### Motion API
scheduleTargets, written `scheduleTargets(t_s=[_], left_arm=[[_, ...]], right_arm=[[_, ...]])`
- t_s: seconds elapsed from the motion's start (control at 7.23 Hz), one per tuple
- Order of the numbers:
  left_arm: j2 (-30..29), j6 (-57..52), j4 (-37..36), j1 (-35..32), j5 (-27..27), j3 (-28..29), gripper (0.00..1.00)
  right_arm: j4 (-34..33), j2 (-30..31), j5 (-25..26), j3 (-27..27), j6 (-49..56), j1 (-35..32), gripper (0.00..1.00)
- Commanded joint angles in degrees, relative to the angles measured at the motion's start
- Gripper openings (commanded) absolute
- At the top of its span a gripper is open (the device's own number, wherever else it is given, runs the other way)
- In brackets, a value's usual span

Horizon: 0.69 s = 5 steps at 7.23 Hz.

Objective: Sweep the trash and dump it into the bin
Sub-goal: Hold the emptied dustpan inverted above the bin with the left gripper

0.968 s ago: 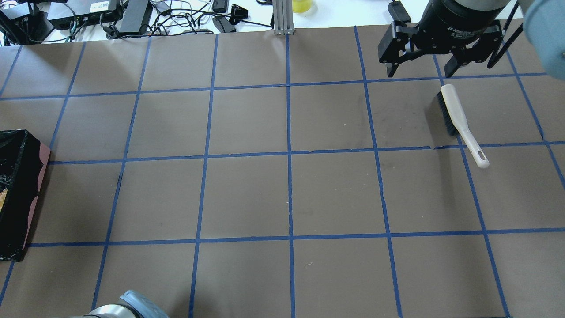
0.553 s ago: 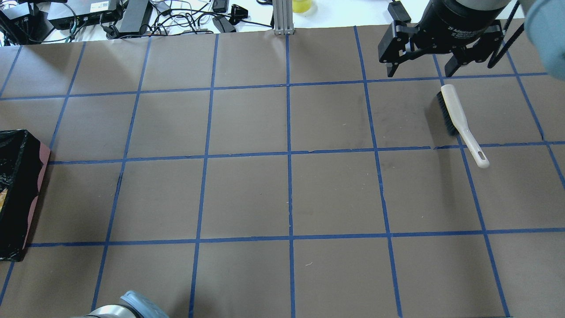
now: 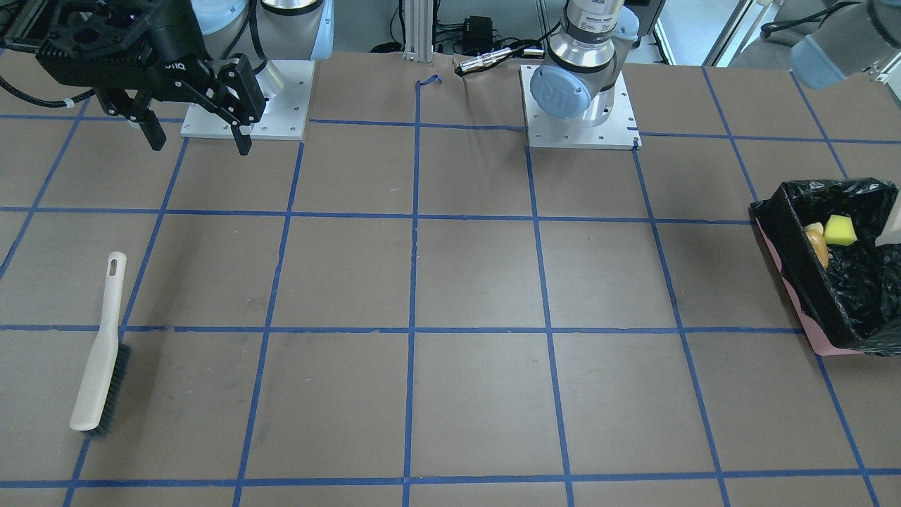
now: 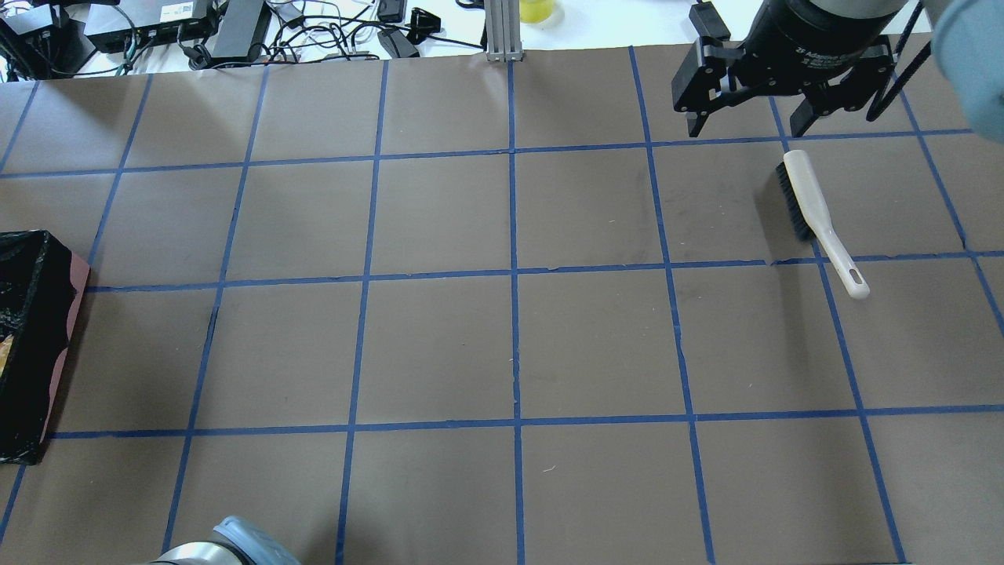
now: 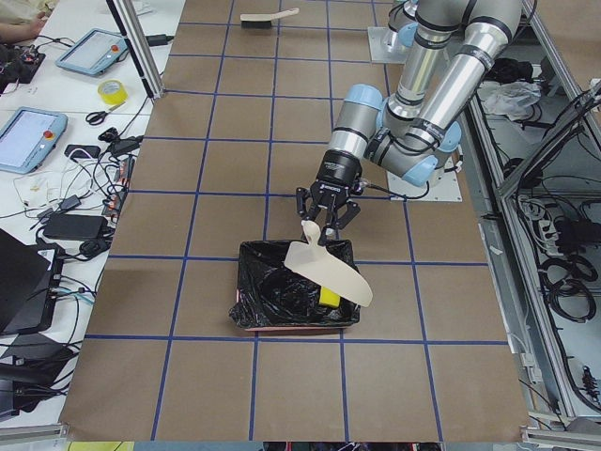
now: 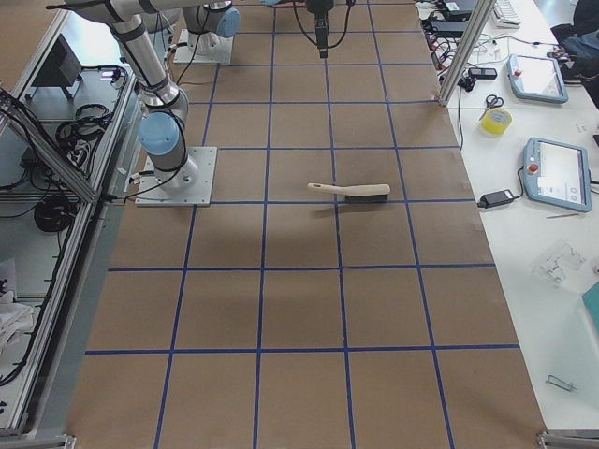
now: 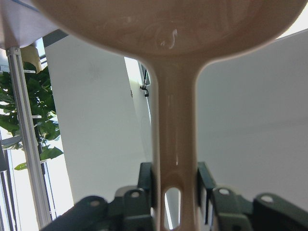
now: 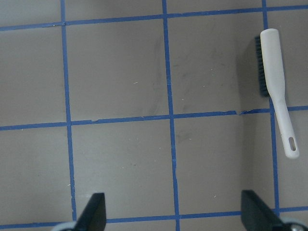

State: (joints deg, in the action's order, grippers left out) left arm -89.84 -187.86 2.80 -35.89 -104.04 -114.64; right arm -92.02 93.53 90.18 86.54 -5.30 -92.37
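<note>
The pink bin (image 3: 809,332), lined with a black bag, stands at the table's end on my left; it also shows in the overhead view (image 4: 35,345). Inside lie a yellow sponge (image 3: 839,229) and a golden-brown lump; I cannot make out whether it is the croissant. My left gripper (image 5: 327,218) is shut on the handle of the beige dustpan (image 5: 331,272), which hangs tilted over the bin (image 5: 246,305). The left wrist view shows the fingers (image 7: 204,185) clamping the handle (image 7: 175,139). My right gripper (image 4: 749,125) is open and empty, above the table.
A white hand brush with dark bristles (image 4: 816,212) lies flat on the table just below the right gripper, also in the front view (image 3: 102,352) and the right wrist view (image 8: 276,82). Cables and boxes (image 4: 235,27) lie past the far edge.
</note>
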Motion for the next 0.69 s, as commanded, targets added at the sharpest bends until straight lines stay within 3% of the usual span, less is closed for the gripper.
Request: scheduleTargets(t_s=[0.0,0.14,0.28,0.55], left_arm=[[-1.8,-0.5,34.9,0.2,2.2,18.8,0.00],[-2.4,-0.5,48.6,0.5,6.5,24.3,0.00],[-2.4,-0.4,60.3,1.3,10.4,26.2,0.00],[-2.6,5.3,76.2,2.0,15.8,26.0,0.00]], right_arm=[[0.0,0.0,0.0,0.0,0.4,0.1,1.00],[0.0,0.0,0.0,0.0,0.5,0.1,1.00],[0.0,0.0,0.0,0.0,0.6,0.0,1.00],[-0.2,-0.1,0.0,0.0,0.6,0.0,1.00]])
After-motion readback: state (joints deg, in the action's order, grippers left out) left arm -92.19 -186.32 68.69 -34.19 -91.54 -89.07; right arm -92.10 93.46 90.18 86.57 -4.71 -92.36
